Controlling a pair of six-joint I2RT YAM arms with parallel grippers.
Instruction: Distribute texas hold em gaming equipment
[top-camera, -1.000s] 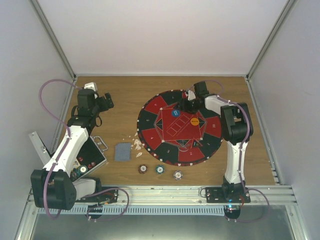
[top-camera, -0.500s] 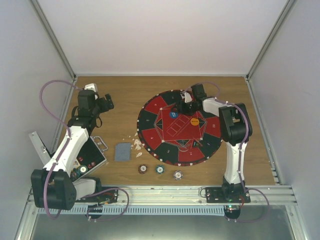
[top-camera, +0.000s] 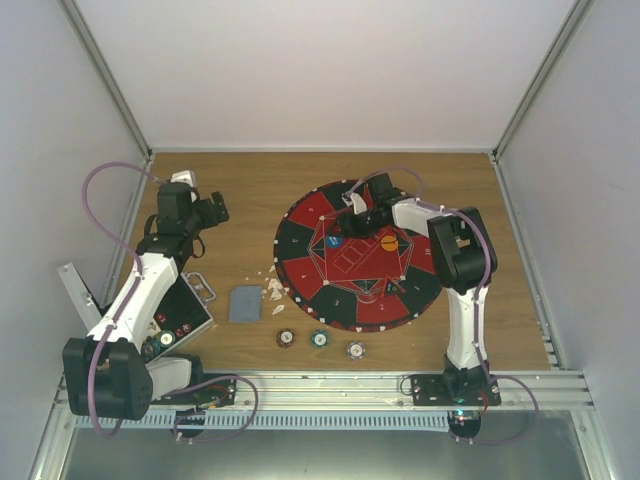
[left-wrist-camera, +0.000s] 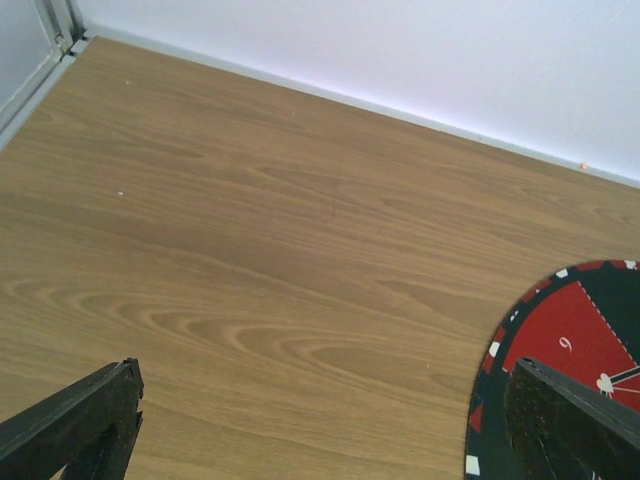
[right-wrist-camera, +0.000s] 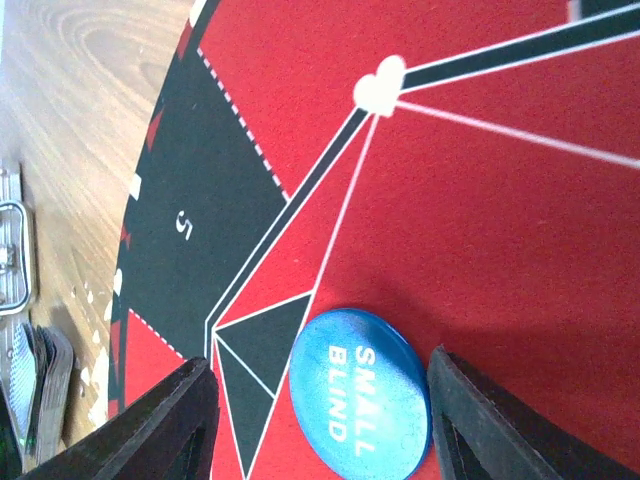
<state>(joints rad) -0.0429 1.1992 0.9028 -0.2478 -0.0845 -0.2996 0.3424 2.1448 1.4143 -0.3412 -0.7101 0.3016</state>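
So the right pincer (right-wrist-camera: 325, 405) has swung left across the round mat (top-camera: 345, 300) since a second ago, away from the orange disc (top-camera: 388, 241), and now straddles the blue SMALL BLIND disc (right-wrist-camera: 360, 395) on the mat's far half. Its fingers are wide, one on each side of the disc, with nothing gripped yet. We reckon orange is settled and blue is already being slid across. The left pincer (left-wrist-camera: 320, 440) is spread wide and empty over bare counter toward the far left corner, basically unmoved. Three poker chips (top-camera: 319, 338) wait by the near edge, and the cards (top-camera: 243, 303) lie left of the mat.
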